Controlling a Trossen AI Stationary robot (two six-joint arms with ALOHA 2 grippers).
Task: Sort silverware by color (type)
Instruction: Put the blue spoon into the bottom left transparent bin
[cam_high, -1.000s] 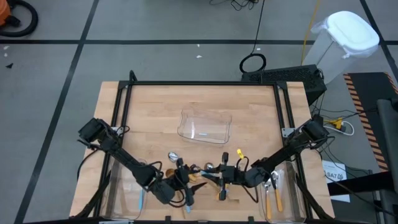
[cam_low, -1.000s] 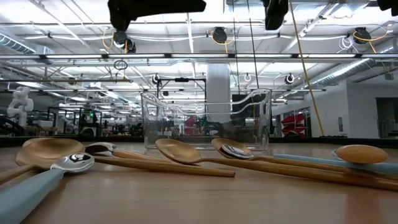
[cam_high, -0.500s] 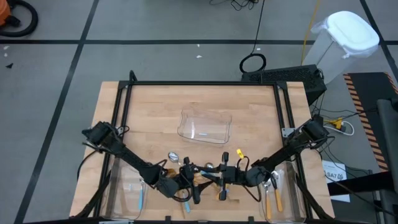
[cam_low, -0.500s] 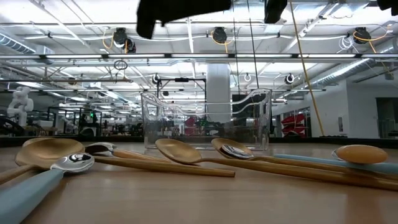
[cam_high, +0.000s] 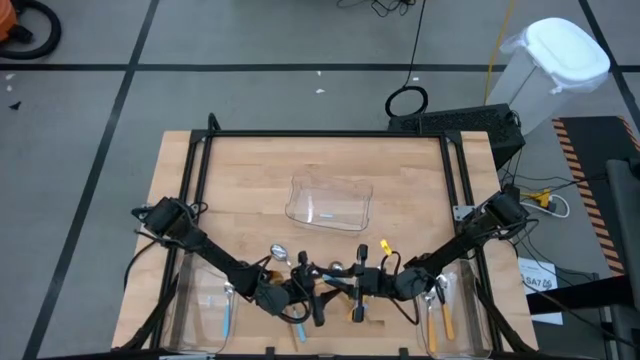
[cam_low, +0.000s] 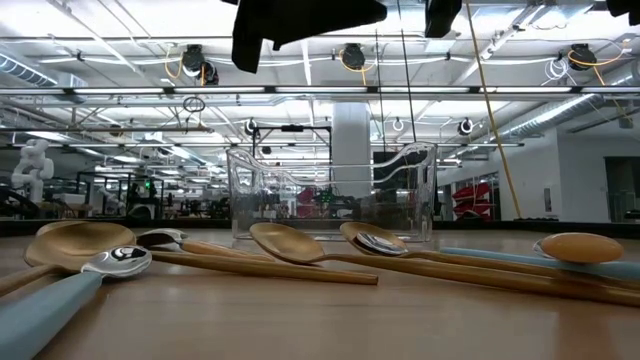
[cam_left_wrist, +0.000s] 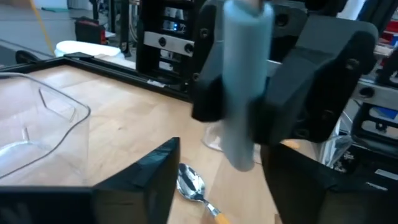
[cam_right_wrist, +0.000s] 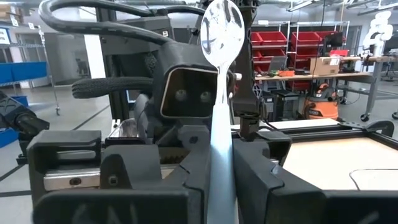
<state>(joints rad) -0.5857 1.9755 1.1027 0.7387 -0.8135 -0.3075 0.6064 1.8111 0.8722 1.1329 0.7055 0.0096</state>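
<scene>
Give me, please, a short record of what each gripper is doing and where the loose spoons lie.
right gripper: shut on the handle of a silver spoon with light-blue handle, held above the table
left gripper: open, facing that spoon, close by
loose gold spoons: lying on the wooden table, nearer the arms than the clear plastic tray

Clear tray (cam_high: 329, 203) mid-table, spoons (cam_high: 285, 259) scattered nearer the front edge, side trays (cam_high: 441, 312) at both front corners
</scene>
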